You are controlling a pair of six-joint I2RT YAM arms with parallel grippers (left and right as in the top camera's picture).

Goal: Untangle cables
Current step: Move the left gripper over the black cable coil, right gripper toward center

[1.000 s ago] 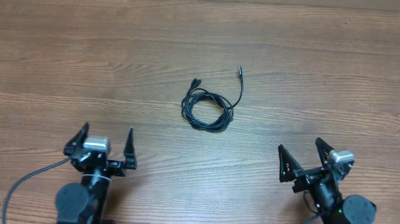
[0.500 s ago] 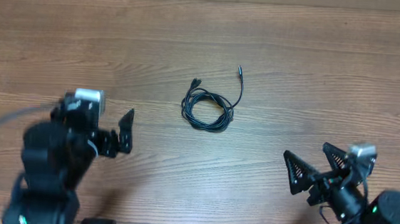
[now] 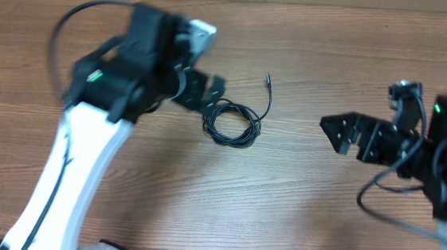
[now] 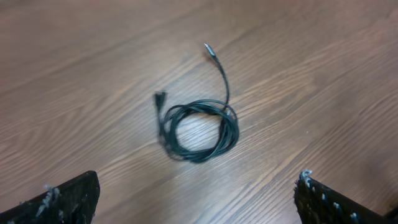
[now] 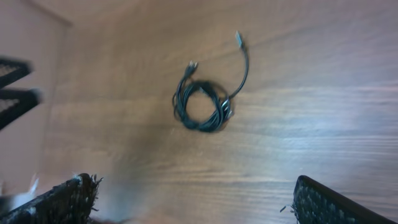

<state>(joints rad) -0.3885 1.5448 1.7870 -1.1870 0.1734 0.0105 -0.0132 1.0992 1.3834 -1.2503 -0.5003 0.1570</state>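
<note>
Overhead: coiled cables (image 3: 207, 124) on wooden table (image 3: 320, 220)

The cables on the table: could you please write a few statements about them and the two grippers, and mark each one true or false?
1. The cables lie in a loose coil on the wooden table. True.
2. The left gripper is shut on the cables. False: its jaws are open and hold nothing.
3. The right gripper is open and well apart from the coil. True.
4. Every plug end is tucked inside the coil. False: one plug end sticks out from the coil on a curved tail.
</note>
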